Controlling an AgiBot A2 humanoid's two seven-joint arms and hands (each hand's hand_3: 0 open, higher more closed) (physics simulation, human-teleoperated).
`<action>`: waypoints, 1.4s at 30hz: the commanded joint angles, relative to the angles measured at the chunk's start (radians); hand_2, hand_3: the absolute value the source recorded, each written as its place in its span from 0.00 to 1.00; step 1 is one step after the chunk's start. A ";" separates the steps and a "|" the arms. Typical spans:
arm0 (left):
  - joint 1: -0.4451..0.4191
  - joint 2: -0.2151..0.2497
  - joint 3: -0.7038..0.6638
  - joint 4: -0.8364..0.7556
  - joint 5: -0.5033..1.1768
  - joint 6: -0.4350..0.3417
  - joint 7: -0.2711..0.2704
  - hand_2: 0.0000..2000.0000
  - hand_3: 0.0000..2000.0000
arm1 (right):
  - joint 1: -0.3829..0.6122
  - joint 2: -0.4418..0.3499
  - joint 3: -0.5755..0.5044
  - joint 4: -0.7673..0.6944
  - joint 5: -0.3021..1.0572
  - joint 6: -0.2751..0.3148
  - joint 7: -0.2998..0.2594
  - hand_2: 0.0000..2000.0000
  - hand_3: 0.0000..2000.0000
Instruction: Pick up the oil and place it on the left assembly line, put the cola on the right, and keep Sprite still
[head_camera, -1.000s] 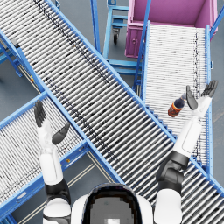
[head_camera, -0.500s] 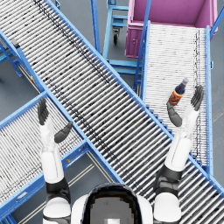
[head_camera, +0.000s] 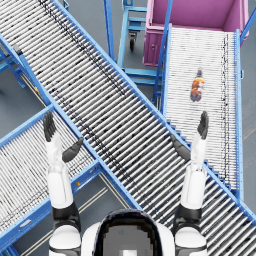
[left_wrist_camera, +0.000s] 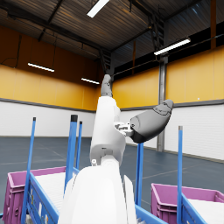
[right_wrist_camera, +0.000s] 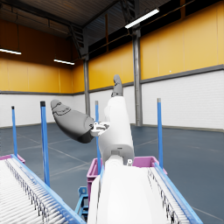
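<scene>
A small dark cola bottle (head_camera: 197, 86) with an orange-red label lies alone on the rollers of the right assembly line (head_camera: 222, 120), up towards the pink crate. My right hand (head_camera: 196, 142) hovers nearer me over the edge of that line, fingers spread upward, holding nothing; the right wrist view shows the same hand (right_wrist_camera: 94, 122) with nothing in it. Raised above the left assembly line (head_camera: 20, 170), my left hand (head_camera: 57, 145) also has its fingers apart and holds nothing, as the left wrist view of it (left_wrist_camera: 127, 124) confirms. No oil or Sprite is in view.
A wide roller conveyor (head_camera: 100, 100) with blue rails runs diagonally between the two lines. A pink crate (head_camera: 155, 45) stands at the far end of the right line. Blue frame legs and grey floor lie in between.
My right hand was open beside the cola bottle on the right line, then drew back. The bottle now lies farther up the rollers. The left hand barely moved.
</scene>
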 joint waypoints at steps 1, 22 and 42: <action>-0.006 -0.003 0.007 0.002 -0.007 0.002 0.002 0.00 0.00 | -0.004 0.004 0.006 -0.001 -0.009 0.002 -0.002 0.00 0.00; -0.159 -0.158 0.270 0.061 -0.280 0.085 0.085 0.00 0.00 | -0.103 0.191 0.275 -0.009 -0.356 0.084 -0.085 0.00 0.00; -0.185 -0.185 0.317 0.072 -0.329 0.100 0.099 0.00 0.00 | -0.120 0.224 0.323 -0.010 -0.418 0.099 -0.100 0.00 0.00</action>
